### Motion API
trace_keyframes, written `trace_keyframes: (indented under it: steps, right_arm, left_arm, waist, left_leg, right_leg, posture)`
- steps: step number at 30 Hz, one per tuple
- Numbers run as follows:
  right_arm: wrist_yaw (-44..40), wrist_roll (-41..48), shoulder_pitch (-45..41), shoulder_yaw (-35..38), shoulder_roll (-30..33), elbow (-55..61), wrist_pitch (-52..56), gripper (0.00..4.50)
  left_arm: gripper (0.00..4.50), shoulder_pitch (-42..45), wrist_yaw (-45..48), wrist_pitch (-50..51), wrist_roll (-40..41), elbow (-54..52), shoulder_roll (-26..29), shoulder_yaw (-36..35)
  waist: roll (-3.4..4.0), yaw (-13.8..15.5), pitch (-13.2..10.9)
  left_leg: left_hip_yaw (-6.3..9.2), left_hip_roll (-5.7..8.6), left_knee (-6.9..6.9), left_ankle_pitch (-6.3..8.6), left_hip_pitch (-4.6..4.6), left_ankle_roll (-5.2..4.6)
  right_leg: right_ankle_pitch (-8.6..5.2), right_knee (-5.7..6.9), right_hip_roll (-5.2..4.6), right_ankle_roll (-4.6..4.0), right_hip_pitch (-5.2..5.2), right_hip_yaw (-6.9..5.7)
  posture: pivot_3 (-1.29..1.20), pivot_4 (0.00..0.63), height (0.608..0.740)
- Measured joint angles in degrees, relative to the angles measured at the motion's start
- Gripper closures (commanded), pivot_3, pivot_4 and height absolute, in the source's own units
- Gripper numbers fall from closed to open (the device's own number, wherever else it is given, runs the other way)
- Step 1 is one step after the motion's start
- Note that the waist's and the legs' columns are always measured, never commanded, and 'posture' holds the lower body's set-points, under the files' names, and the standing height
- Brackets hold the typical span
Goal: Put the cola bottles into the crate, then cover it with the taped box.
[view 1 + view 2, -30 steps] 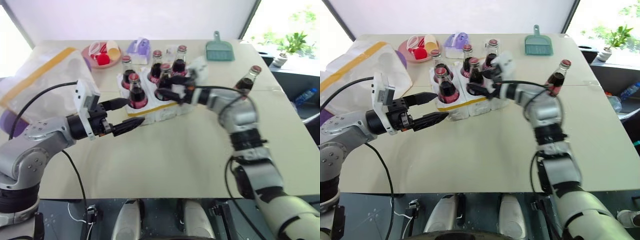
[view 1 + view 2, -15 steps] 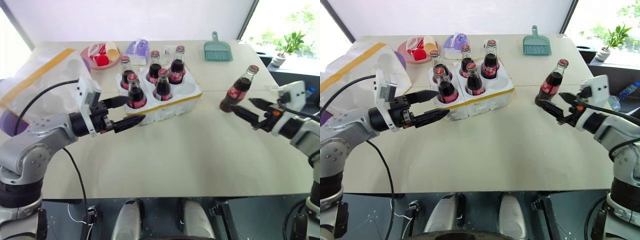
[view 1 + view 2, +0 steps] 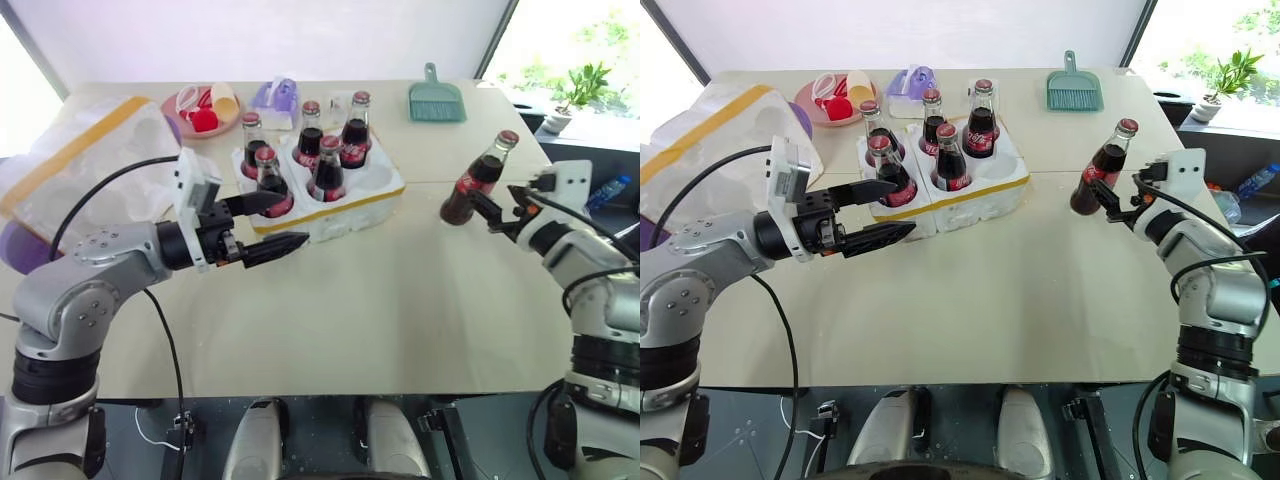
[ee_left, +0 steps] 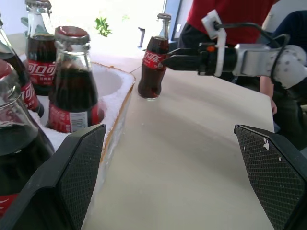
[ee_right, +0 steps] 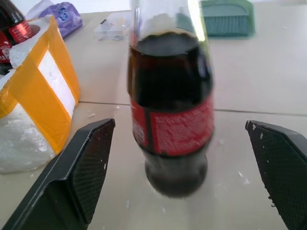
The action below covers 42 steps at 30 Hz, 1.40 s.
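Five cola bottles (image 3: pixel 328 170) stand in wells of the crate (image 3: pixel 372 205), a low white foam block with a yellow tape band. A sixth cola bottle (image 3: pixel 478 180) stands alone on the table to its right. My right gripper (image 3: pixel 487 206) is open and level, and this bottle (image 5: pixel 170 110) stands upright just ahead of its spread fingers (image 5: pixel 88 163); I see no contact. My left gripper (image 3: pixel 296 218) is open, hovering at the crate's near left corner beside the front bottle (image 4: pixel 72 96). The taped box (image 3: pixel 85 170) lies at the far left.
Along the table's far edge are a pink plate of toys (image 3: pixel 200 105), a purple object (image 3: pixel 278 100) and a teal dustpan (image 3: pixel 437 100). A person in red (image 4: pixel 230 12) stands past the table's right side. The table's right edge (image 3: pixel 590 250) runs close under my right arm.
My right arm has swung from over the crate out to the right, and its open fingers now point at the lone bottle. The left gripper has hardly moved.
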<state>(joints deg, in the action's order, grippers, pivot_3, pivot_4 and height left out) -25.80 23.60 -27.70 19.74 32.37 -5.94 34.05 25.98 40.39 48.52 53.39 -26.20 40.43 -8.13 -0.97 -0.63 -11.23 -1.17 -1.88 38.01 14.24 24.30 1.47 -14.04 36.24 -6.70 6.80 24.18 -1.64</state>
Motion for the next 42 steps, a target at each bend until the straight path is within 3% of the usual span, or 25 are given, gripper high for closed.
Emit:
trace_keyframes:
  steps: [14,17,18,26,33,36,42]
  right_arm:
    - [-3.0,-5.1,-12.9,-5.2,-2.1,-25.6,-13.8,0.03]
    - [-3.9,-5.5,-13.4,-5.5,-2.2,-27.5,-16.6,1.4]
    - [-4.3,-5.5,-13.4,-5.7,-2.4,-27.5,-16.9,1.68]
    - [-6.6,-2.9,-11.2,-5.4,-2.3,-18.7,-13.7,1.63]
    - [-11.8,7.2,-25.6,-5.0,-0.5,-5.0,-3.9,1.63]
    - [-13.3,8.6,-29.8,-7.8,-2.8,-2.8,-2.3,1.63]
    - [-13.2,4.2,-29.0,-17.6,-11.1,-6.1,-2.5,1.63]
  left_arm:
    - [0.0,0.1,-0.5,0.1,1.5,-1.7,-0.7,1.1]
    - [0.0,0.0,-0.4,0.1,1.7,-1.7,-0.7,1.1]
    - [0.0,0.0,-0.3,0.1,1.8,-1.8,-0.7,1.1]
    - [0.0,-1.2,0.1,0.6,2.3,-2.2,0.3,0.9]
    - [0.0,-1.8,0.1,0.6,2.3,-2.3,0.7,0.4]
    - [0.0,-1.7,0.0,0.6,2.3,-2.3,0.6,0.4]
    - [0.0,-1.6,-0.1,0.0,2.1,-2.2,0.4,0.4]
  waist:
    - [0.0,0.0,0.0]
    - [0.0,-0.1,0.0]
    - [0.0,-0.1,0.0]
    - [0.2,-0.2,-0.1]
    - [0.39,-0.3,-0.2]
    - [0.2,-0.2,-0.1]
    - [0.17,0.1,-0.1]
  left_leg:
    - [0.0,0.0,0.0,-0.01,0.01,0.01]
    - [-0.01,0.0,0.0,-0.01,0.01,0.01]
    - [0.0,0.0,0.0,-0.01,0.01,0.01]
    - [-0.02,0.0,-0.01,-0.01,0.06,0.01]
    - [-0.01,-0.04,-0.09,0.0,0.07,0.01]
    - [-0.01,-0.03,-0.04,0.0,0.07,0.01]
    - [0.0,-0.01,0.04,-0.01,0.16,0.01]
  right_leg:
    - [0.0,0.0,0.0,0.0,0.0,0.0]
    - [0.0,-0.01,-0.01,0.0,0.0,0.0]
    - [0.0,-0.01,0.0,0.0,0.0,0.0]
    - [0.0,0.01,-0.01,0.0,0.09,0.02]
    - [0.0,0.04,0.03,0.0,0.19,0.0]
    - [0.0,0.04,0.03,0.0,0.14,0.0]
    - [0.01,0.06,0.01,-0.01,0.16,0.0]
  posture:
    - [0.0,0.15,0.736]
    - [0.0,0.15,0.736]
    - [0.0,0.15,0.736]
    - [0.0,0.15,0.736]
    - [0.0,0.15,0.736]
    - [0.0,0.15,0.736]
    - [0.0,0.15,0.736]
